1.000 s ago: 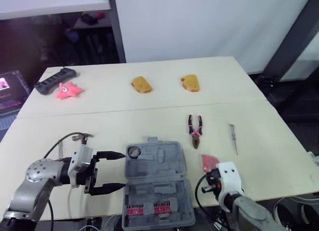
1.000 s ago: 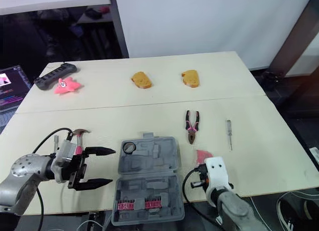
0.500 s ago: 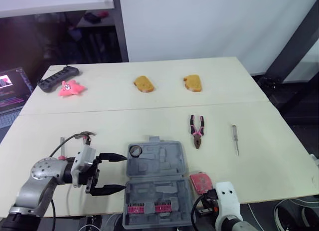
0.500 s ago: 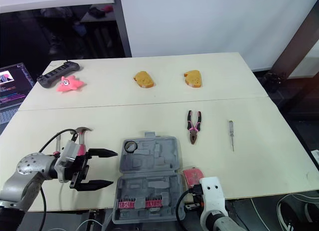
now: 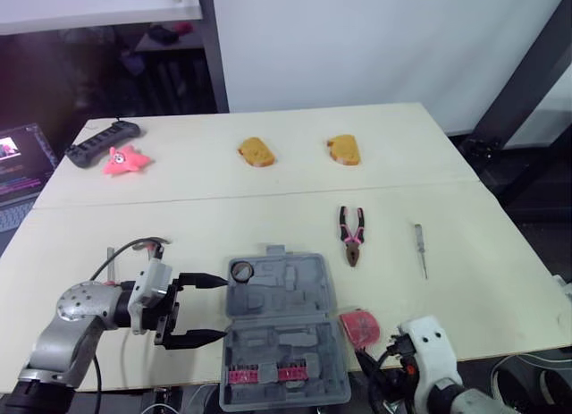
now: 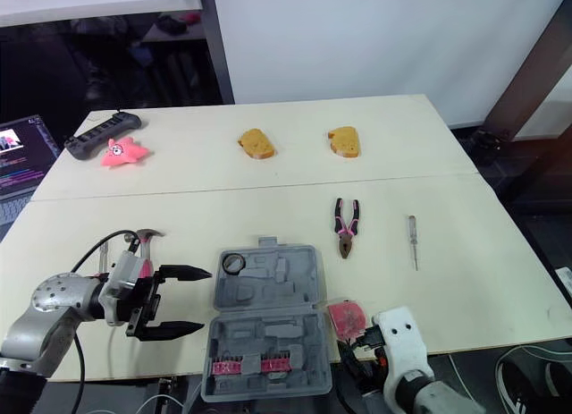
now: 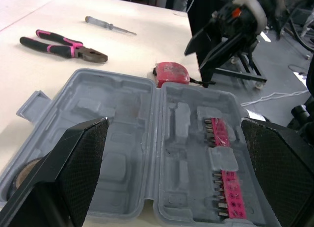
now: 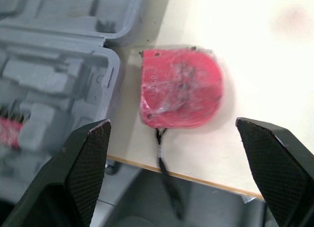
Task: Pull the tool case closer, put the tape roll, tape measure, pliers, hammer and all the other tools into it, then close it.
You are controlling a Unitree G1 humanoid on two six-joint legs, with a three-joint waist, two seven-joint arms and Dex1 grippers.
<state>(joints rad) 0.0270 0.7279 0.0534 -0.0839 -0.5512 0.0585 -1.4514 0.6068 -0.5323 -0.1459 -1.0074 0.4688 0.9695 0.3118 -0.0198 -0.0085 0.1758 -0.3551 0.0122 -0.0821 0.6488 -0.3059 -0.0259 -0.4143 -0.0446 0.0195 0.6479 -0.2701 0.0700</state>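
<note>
On the table (image 5: 179, 208), the left end effector (image 5: 223, 308) hovers with its two black fingers spread wide apart and holding nothing, pointing at the left side of the tool case (image 5: 281, 329). Behind its wrist lies the hammer (image 6: 146, 236) - mostly covered by the arm and a cable, so little more than the head and a bit of pink handle can be made out.

The grey tool case lies open and flat near the front edge of the table. The tape roll (image 5: 240, 271) sits in its far left corner. A row of pink-mounted bits (image 7: 221, 153) runs along the near half, and the other moulded recesses are bare.

Just beside the case's right edge, at the hinge line, the red tape measure (image 8: 181, 87) lies on the table, its cord hanging over the front edge. The right end effector (image 8: 171, 121) is low at that edge, fingers wide apart on either side of the tape measure without touching it. From the head camera its white wrist housing only partly hides the fingers.

Further back and to the right, well apart from the case, are the pliers (image 5: 350, 235) with pink-and-black handles, then a thin screwdriver (image 5: 420, 249) - too small to tell its tip.
</note>
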